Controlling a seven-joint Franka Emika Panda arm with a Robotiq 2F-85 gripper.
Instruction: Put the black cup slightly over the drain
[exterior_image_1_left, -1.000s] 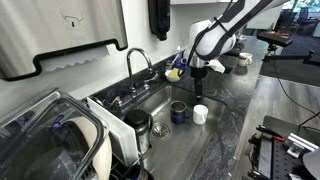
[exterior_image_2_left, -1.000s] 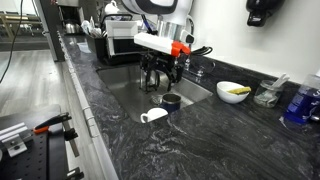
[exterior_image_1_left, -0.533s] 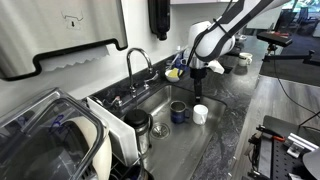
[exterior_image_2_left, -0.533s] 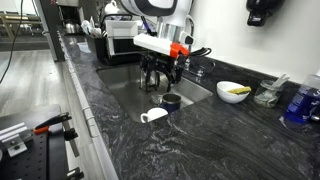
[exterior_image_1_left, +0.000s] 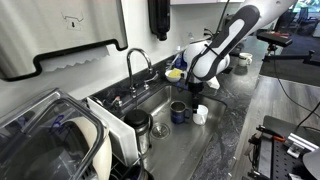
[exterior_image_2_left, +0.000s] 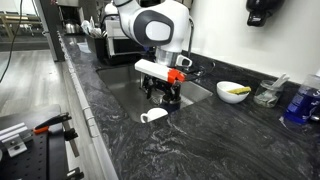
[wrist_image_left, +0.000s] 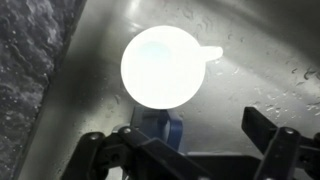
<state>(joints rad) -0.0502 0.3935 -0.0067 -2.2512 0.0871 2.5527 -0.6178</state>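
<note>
The black cup (exterior_image_1_left: 178, 112), which looks dark blue, stands upright in the sink (exterior_image_1_left: 155, 100), with a white cup (exterior_image_1_left: 200, 115) right beside it. My gripper (exterior_image_1_left: 196, 93) hangs open just above the two cups. In the wrist view the white cup (wrist_image_left: 163, 67) fills the centre. The dark cup (wrist_image_left: 160, 131) sits below it, partly under one finger of the open gripper (wrist_image_left: 200, 150). In an exterior view my gripper (exterior_image_2_left: 163, 96) hides most of the dark cup, and the white cup (exterior_image_2_left: 153, 116) lies in front. I can see the drain.
A faucet (exterior_image_1_left: 135, 62) stands behind the sink. A metal cup (exterior_image_1_left: 137, 124) sits at the sink's end next to a dish rack (exterior_image_1_left: 60, 135). A bowl with a yellow object in it and a blue bottle (exterior_image_2_left: 297, 103) stand on the dark counter (exterior_image_2_left: 200, 140).
The arm has come down into the sink and closer to the two cups. The cups have not moved.
</note>
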